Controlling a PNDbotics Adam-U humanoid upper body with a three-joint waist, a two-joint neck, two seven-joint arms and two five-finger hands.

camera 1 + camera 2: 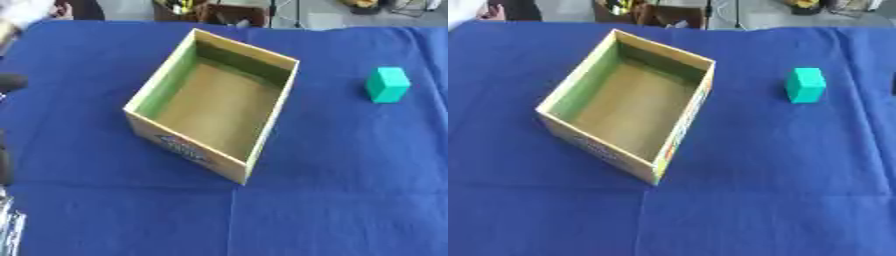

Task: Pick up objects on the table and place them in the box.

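A blue cloth is covering the bench (350,200), with clutter lying beyond its far edge. At the left border dark shapes are showing, possibly the left hand (7,82), but whether its fingers are open I cannot tell; the right hand is perhaps just appearing at the right border. The cardboard box (262,132) is sitting open and empty at centre. Well apart to its right, the teal block (805,85) is resting, probably light, rigid and best pinched across opposite flat faces.

Matt cardboard box (188,152), blue cloth (350,175) faintly creased, smooth teal block (388,84).
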